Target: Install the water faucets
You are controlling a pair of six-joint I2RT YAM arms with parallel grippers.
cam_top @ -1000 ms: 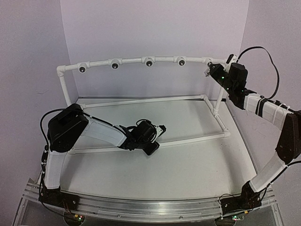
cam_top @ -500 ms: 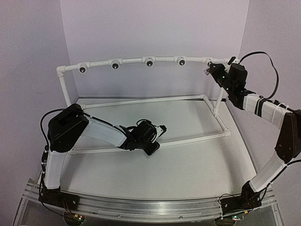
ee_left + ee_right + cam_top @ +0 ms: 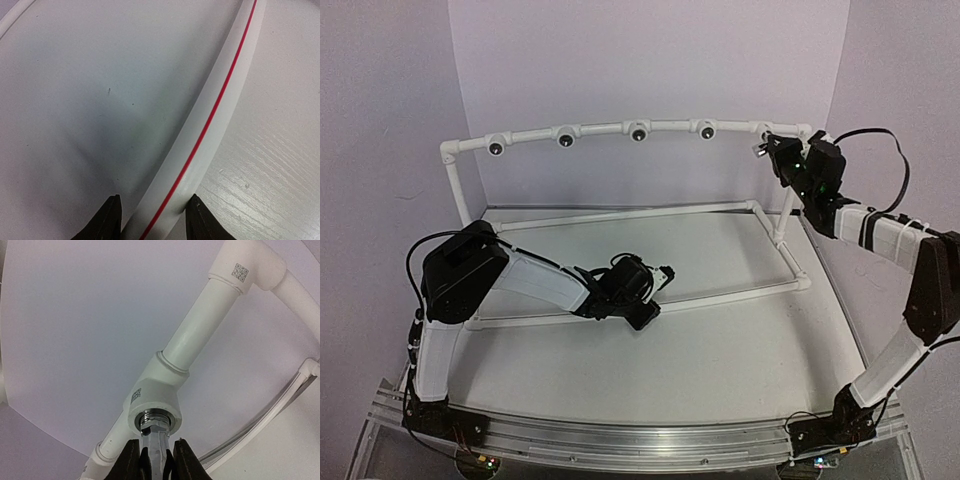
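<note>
Right claw (image 3: 155, 449) around faucet (image 3: 152, 427) at fitting (image 3: 156, 397)

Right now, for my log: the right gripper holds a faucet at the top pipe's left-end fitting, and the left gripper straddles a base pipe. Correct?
Not the left end: the right gripper holds the faucet at the right-end fitting of the top pipe, as the top external view shows. The left gripper does straddle a base pipe.

- The whole table (image 3: 720, 350) and pipe frame (image 3: 600, 131) are seen from above and behind the near edge, at a distance.
- The frame's near floor rail (image 3: 215, 120) is viewed downward from the left wrist, very close.
- A top-rail fitting (image 3: 155, 400) is viewed upward from the right wrist, close; it is shared with the overhead view's upper right.
</note>
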